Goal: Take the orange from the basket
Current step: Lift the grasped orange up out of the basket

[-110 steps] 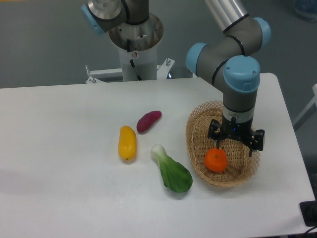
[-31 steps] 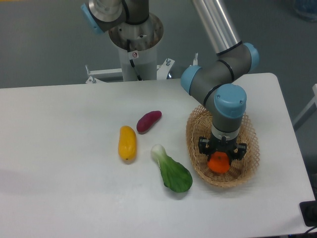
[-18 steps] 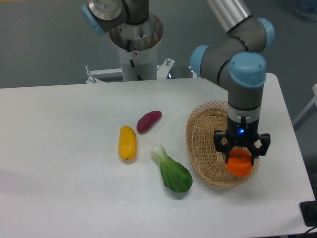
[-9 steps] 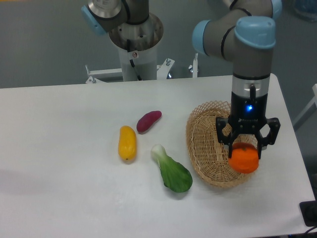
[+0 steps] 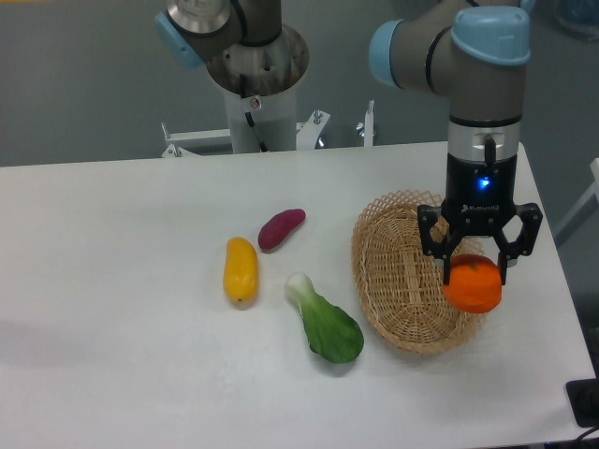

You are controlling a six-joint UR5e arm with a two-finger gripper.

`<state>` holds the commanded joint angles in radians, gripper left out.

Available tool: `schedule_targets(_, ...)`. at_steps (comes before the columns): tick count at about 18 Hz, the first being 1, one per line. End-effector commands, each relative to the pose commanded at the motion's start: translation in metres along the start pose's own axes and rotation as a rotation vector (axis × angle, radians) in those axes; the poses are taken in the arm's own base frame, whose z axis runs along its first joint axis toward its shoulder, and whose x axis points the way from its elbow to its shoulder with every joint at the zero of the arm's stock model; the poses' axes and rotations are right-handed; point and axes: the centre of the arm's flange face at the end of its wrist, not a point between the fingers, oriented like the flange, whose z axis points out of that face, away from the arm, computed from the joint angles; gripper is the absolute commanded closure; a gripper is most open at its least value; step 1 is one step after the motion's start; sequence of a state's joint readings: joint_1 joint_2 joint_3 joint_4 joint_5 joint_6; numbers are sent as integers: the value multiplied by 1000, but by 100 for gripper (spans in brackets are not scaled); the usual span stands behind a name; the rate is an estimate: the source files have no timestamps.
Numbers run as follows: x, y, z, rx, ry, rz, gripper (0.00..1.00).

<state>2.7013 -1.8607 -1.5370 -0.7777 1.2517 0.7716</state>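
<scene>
The orange (image 5: 473,286) is a small round bright-orange fruit held in the air over the right rim of the basket (image 5: 393,281). My gripper (image 5: 477,271) points down at a slant and is shut on the orange, its black fingers clasping it from both sides. The basket is a shallow tan wicker oval at the table's right side, with nothing inside it. The orange hangs clear of the basket floor.
A yellow-orange elongated fruit (image 5: 240,269) lies left of centre. A purple sweet potato (image 5: 281,228) lies just behind it. A green bok choy (image 5: 325,321) rests close to the basket's left rim. The robot base (image 5: 255,75) stands behind the table. The table's right edge is near the basket.
Over the earlier frames the gripper came down onto the orange in the basket and shut on it. It has since risen with the orange and shifted to the right, leaving the basket empty.
</scene>
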Motion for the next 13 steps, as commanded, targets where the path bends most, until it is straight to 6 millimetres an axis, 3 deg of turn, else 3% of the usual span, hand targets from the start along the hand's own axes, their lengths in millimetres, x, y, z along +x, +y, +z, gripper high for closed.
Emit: schedule_targets(13,-3,3,0,13,13,-9,34)
